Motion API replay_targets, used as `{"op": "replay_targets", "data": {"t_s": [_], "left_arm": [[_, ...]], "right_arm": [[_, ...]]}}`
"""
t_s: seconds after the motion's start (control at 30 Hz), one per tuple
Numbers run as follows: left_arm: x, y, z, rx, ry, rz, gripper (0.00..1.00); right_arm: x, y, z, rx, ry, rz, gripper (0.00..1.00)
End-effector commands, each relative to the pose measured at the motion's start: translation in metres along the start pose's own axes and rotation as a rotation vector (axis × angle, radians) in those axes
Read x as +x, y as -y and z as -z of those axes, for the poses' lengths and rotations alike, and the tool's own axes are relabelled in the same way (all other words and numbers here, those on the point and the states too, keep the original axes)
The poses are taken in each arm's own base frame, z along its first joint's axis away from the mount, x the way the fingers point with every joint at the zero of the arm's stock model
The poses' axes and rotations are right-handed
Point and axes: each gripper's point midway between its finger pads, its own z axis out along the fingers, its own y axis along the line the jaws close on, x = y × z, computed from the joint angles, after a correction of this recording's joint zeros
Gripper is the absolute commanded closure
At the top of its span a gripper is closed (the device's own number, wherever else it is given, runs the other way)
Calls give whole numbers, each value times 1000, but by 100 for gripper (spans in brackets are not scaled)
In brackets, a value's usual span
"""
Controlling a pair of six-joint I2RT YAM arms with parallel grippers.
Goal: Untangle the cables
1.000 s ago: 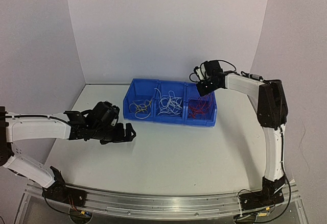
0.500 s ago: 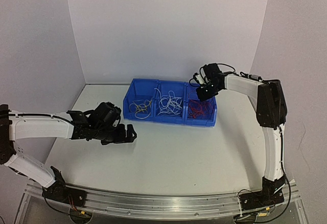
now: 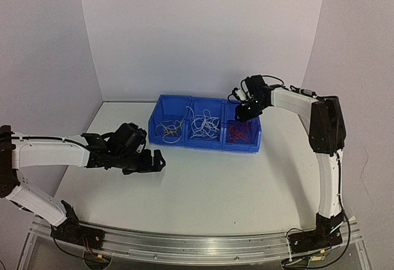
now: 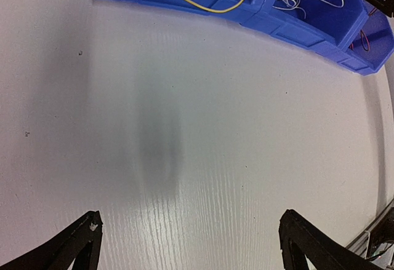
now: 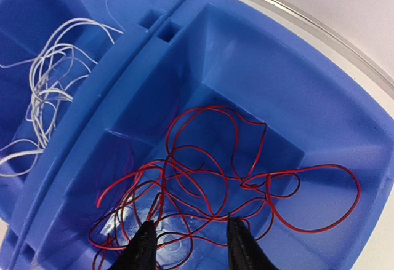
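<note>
The cables lie sorted in a blue three-compartment bin. Yellow cables fill its left part, white cables the middle, red cables the right. My right gripper hangs over the right compartment. In the right wrist view the right gripper is open, its tips just above the looped red cables, with nothing between the fingers. White cables show beyond the divider. My left gripper stands wide open over bare table in front of the bin's left end; the left gripper holds nothing.
The bin sits at the back middle of the white table, with a yellow cable visible over its near wall. Flat white walls close the table's back and sides. A metal rail runs along the near edge.
My right gripper's jaws have parted from shut while staying over the right compartment, and the red cables lie loose below it. The left arm has barely moved.
</note>
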Motion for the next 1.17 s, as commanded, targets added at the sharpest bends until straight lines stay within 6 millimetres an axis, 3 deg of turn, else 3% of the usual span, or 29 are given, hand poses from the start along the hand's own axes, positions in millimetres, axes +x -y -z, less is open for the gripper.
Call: {"op": "replay_targets", "data": {"t_s": [0.0,0.1,0.13,0.27,0.43,0.53,0.67,0.73,0.93,1.13], "left_arm": [[-22,23,9,64,57,-7,0],[-27,26,14,74,72,-7,0],[-29,27,16,78,77,-7,0],[-37,29,25,84,110,1,0],[-44,16,35,12,142,58,0],[-46,-3,39,-76,156,117,0],[-45,-21,40,-138,165,198,0],[-44,-25,40,-145,168,219,0],[-34,-38,40,-190,153,255,0],[-22,-50,43,-201,143,288,0]], "right_arm": [[-42,-13,65,-59,133,-10,56],[-54,-13,98,-55,189,-39,25],[-58,-13,111,-57,211,-49,19],[-55,-11,153,-36,255,-117,16],[5,28,193,207,241,-357,14],[73,49,208,375,208,-487,13],[153,51,229,438,221,-650,12],[185,45,229,425,205,-666,12],[230,30,238,356,207,-662,11],[248,32,241,378,217,-703,10]]}}
